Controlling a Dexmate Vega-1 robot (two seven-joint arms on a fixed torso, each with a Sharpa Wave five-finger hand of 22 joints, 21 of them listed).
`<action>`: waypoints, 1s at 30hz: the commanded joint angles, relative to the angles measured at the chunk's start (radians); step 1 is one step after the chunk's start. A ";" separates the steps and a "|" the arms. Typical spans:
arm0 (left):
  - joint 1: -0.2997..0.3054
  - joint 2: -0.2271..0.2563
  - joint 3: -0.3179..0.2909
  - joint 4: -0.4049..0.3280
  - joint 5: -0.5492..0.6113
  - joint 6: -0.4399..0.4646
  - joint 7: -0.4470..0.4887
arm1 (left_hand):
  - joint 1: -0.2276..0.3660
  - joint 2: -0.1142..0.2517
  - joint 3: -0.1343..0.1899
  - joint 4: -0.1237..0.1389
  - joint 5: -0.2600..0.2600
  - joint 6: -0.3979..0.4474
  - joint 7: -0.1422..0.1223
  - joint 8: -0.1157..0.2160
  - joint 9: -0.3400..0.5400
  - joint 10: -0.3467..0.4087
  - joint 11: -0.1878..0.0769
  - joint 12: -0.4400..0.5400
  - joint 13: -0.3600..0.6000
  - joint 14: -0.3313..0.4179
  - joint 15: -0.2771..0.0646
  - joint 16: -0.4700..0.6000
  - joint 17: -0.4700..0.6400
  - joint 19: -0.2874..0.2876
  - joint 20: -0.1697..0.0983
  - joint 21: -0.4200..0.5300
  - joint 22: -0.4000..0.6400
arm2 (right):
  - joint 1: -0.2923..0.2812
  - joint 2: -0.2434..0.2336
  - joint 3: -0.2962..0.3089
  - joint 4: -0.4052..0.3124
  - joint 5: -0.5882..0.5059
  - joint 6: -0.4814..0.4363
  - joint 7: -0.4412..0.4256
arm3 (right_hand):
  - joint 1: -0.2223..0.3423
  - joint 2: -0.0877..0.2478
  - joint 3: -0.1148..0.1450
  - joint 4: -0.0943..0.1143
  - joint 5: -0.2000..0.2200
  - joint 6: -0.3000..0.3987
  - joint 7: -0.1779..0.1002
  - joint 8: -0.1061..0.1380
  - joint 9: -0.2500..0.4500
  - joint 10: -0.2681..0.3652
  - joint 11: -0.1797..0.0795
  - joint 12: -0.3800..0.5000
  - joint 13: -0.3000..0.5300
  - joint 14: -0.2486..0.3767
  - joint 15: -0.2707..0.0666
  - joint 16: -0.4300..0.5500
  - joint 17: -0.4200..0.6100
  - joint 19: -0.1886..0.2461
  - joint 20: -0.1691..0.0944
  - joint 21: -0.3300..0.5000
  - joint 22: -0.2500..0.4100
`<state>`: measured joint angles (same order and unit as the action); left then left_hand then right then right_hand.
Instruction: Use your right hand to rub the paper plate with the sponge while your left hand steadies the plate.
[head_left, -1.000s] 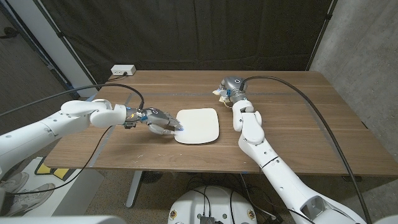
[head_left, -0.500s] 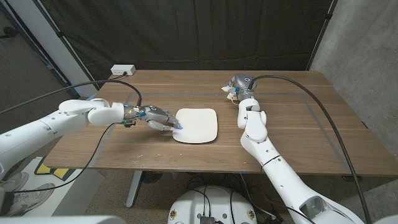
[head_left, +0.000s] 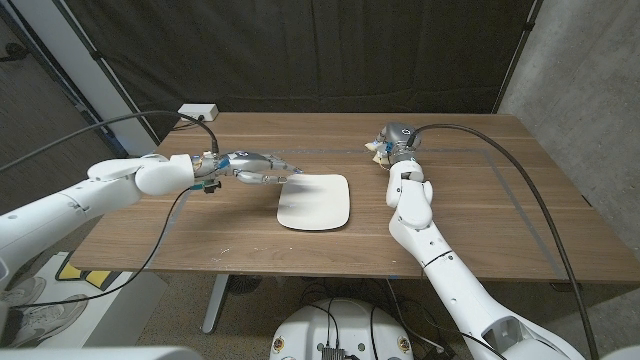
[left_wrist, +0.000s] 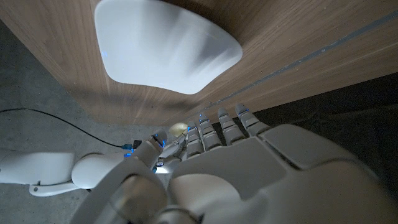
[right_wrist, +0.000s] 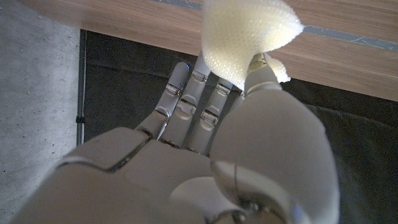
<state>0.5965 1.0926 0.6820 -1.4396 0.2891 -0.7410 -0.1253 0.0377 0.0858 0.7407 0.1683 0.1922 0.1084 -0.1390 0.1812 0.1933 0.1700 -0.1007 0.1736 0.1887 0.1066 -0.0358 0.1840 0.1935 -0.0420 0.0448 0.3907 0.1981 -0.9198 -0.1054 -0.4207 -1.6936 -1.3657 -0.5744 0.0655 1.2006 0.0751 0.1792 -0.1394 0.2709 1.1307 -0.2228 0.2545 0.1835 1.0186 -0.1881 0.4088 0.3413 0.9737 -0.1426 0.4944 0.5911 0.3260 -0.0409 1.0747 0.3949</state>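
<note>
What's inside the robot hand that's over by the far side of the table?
A pale yellow sponge is pinched in the right robot hand; part of it sticks out past the fingers. The rest is hidden behind the hand.

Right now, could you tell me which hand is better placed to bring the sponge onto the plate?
The right hand: it already holds the sponge, though away from the paper plate. The left hand hovers by the plate's far-left corner with nothing in it, suiting it to steadying.
</note>
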 joint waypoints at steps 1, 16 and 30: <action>0.030 -0.017 -0.006 0.028 -0.259 0.020 0.012 | -0.010 -0.016 -0.016 0.003 -0.003 -0.024 -0.004 -0.001 0.004 -0.021 0.004 0.001 0.004 -0.022 -0.029 -0.007 0.003 -0.013 -0.001 -0.007 0.003 | 0.002 0.007 0.016 0.023 -0.004 -0.047 0.018 | 0.006 0.008 0.001 0.000 0.006 0.078 0.070 0.004 0.005 0.017 -0.007 0.001 0.003 0.011 -0.097 -0.005 0.004 -0.006 -0.128 0.006 0.000; 0.105 -0.041 -0.026 0.013 -0.652 0.109 -0.055 | -0.022 -0.057 -0.062 -0.005 0.004 -0.121 -0.016 -0.004 0.003 -0.119 0.007 0.000 0.003 -0.085 -0.026 -0.007 0.001 -0.025 0.007 -0.014 0.002 | 0.002 0.030 0.035 0.059 0.008 -0.111 0.039 | 0.006 0.009 -0.001 0.001 0.008 0.077 0.072 -0.002 0.006 0.017 -0.007 -0.007 0.006 0.011 -0.097 -0.011 0.008 -0.011 -0.128 0.017 -0.008; 0.186 -0.063 -0.091 -0.026 -0.854 0.177 -0.088 | -0.015 -0.067 -0.074 -0.014 0.011 -0.164 -0.023 -0.003 0.001 -0.155 0.004 0.005 0.002 -0.113 -0.041 -0.007 -0.004 -0.030 0.005 -0.019 0.001 | 0.000 0.043 0.039 0.081 -0.001 -0.178 0.098 | 0.000 0.017 0.000 0.007 0.008 0.050 0.074 -0.017 0.010 -0.006 -0.005 -0.027 0.011 -0.013 -0.095 -0.035 0.008 -0.024 -0.122 0.035 -0.021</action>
<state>0.7142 1.0508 0.6401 -1.4395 -0.4318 -0.5996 -0.1920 0.0155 0.0210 0.6717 0.1572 0.1972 -0.0490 -0.1567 0.1774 0.1931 0.0223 -0.0947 0.1737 0.1886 0.0012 -0.0339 0.1780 0.1905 -0.0651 0.0503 0.3732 0.1981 -0.9175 -0.0733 -0.3873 -1.6268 -1.3647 -0.6993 0.1231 1.2033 0.0790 0.1791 -0.1394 0.2710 1.1219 -0.2137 0.2387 0.1891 1.0164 -0.1911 0.3863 0.3466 0.9736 -0.1425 0.4709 0.5996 0.3076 -0.0410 1.0995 0.3754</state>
